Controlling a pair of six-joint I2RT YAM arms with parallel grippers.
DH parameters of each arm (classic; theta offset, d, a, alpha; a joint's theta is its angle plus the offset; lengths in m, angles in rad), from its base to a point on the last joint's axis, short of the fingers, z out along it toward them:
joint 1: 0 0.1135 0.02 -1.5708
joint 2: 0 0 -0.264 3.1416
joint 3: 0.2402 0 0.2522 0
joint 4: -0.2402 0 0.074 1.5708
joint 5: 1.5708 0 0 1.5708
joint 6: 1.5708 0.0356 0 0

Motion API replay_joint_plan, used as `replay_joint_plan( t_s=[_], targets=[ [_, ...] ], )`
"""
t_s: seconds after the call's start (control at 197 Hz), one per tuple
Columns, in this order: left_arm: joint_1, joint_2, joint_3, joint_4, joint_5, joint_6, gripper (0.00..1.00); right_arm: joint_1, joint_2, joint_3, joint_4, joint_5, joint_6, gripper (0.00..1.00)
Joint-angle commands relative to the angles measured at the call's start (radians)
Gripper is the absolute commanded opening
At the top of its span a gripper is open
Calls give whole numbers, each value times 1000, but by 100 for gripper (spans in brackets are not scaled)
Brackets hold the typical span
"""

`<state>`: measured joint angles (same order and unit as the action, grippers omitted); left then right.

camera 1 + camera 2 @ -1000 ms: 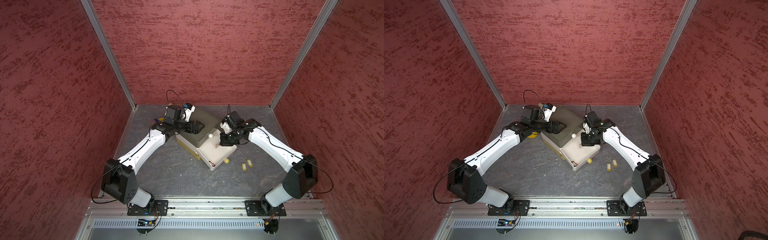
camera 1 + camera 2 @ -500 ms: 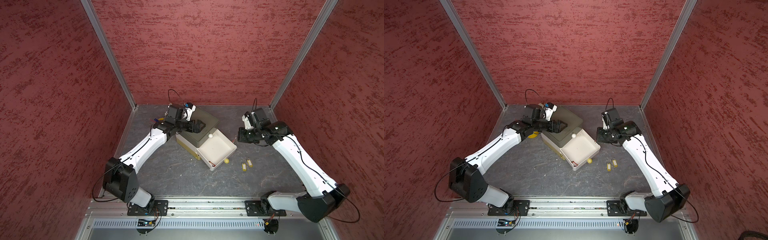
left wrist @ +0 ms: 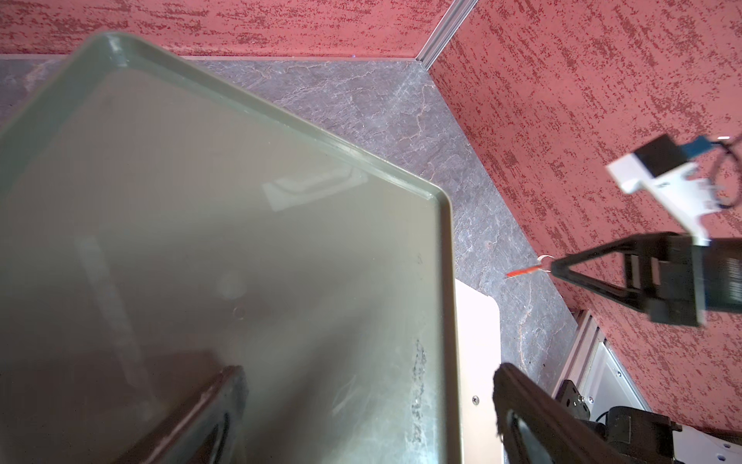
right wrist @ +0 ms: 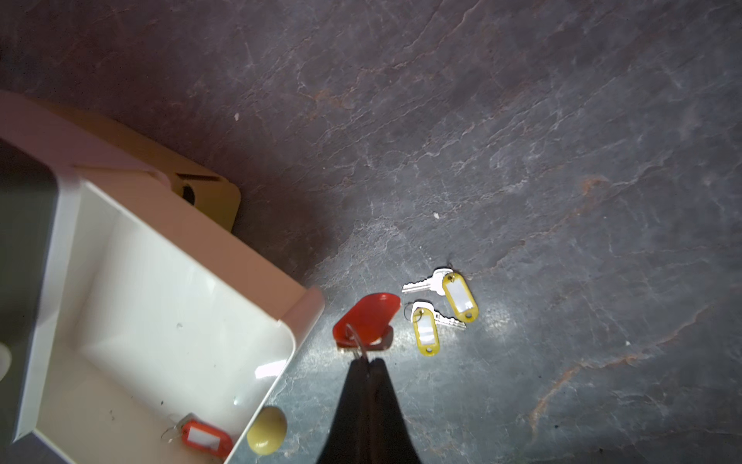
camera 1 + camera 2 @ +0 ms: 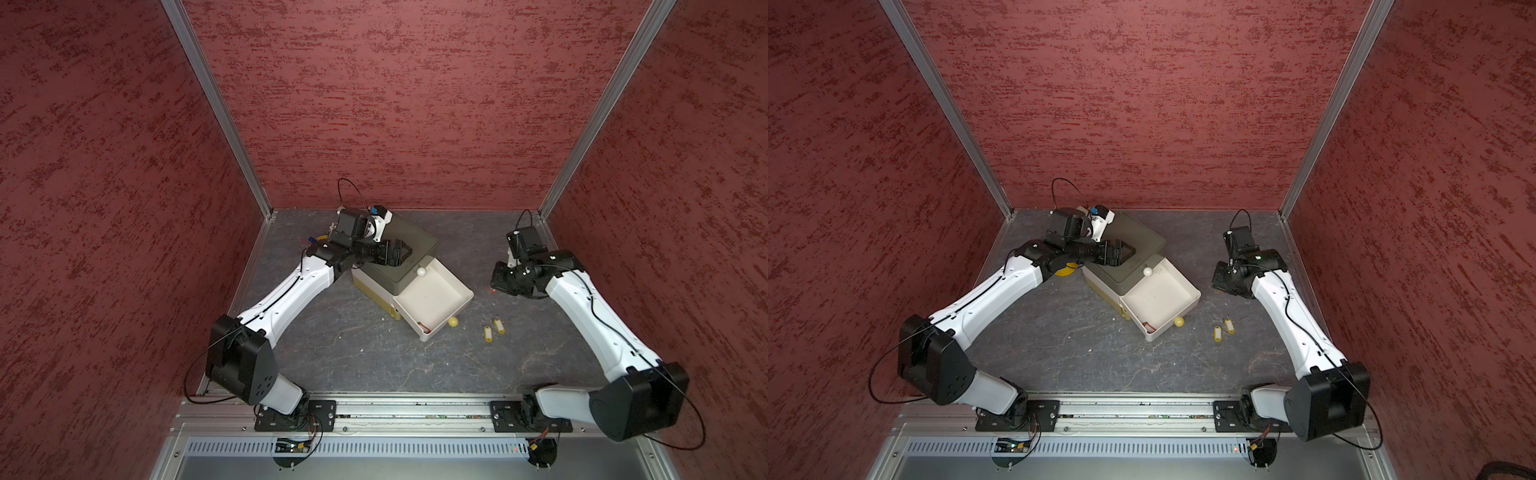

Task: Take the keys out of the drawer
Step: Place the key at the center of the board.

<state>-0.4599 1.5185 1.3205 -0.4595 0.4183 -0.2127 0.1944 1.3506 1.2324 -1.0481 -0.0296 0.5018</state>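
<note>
Over the cabinet [image 3: 200,201] top, left gripper [image 3: 369,373], jaws spread wide, nothing between. In the 6 o'clock corner of the open drawer [image 5: 432,297], a red-tagged key [image 4: 205,438]. On the floor [image 5: 353,345] at 4 o'clock from it, two yellow-tagged keys [image 4: 461,299]. Right gripper [image 4: 367,363], jaws pinching the ring of the other red-tagged key [image 4: 367,317], tag hanging clear.

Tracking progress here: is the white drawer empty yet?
Not empty. One red-tagged key lies in a corner of the drawer, near its yellow knob; the rest of its floor looks bare.

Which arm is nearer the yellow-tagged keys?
Right. The right end effector, gripping a red-tagged key, hovers near the yellow-tagged keys; the left end effector is over the cabinet.
</note>
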Motion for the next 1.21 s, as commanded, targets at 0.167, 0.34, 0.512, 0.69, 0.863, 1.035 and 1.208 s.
replay_joint_plan(
  t_s=[0.167, 0.34, 0.512, 0.69, 0.863, 1.035, 1.208],
  targets=[
    [-6, 14, -27, -172, -7, -27, 100, -54, 181, -40, 218, -92, 28, 0],
    [-5, 6, -34, -174, -7, -25, 100, -70, 267, -45, 280, -128, 26, 0],
    [-5, 6, -32, -179, -9, -25, 100, -89, 337, -47, 311, -148, 25, 0],
    [-6, 7, -27, -185, -14, -24, 100, -104, 371, -62, 322, -157, 25, 0],
    [-6, 4, -32, -192, -16, -24, 100, -113, 374, -101, 322, -151, 27, 0],
    [-7, -2, -39, -198, -20, -25, 100, -118, 373, -125, 316, -149, 24, 0],
    [-6, -12, -49, -197, -23, -27, 100, -127, 361, -119, 296, -149, 15, 21]
  ],
)
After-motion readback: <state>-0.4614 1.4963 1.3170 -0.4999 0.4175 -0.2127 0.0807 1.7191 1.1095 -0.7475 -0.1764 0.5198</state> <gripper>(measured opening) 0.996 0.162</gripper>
